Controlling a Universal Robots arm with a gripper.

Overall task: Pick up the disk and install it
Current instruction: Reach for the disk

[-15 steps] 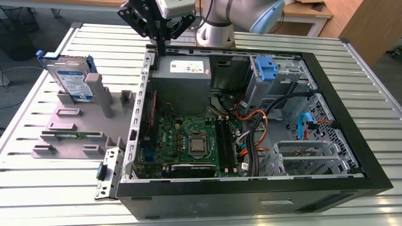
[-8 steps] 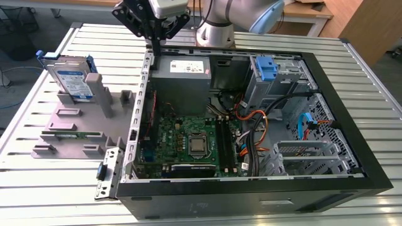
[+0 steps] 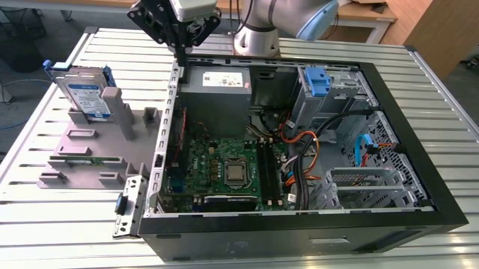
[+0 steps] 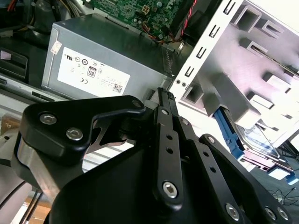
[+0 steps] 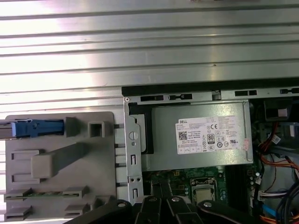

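Exterior view: the disk stood on edge in a grey holder, at the exterior view's left of the open computer case. It was probably stiff, weighty and shock-sensitive, best gripped across its blue caddy edges. The gripper, fingers pressed together and empty, hung well apart from it at the case's far wall.

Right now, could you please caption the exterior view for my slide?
Gripper hovers by the power supply of the open computer case; the disk stands upright in a grey fixture alongside.
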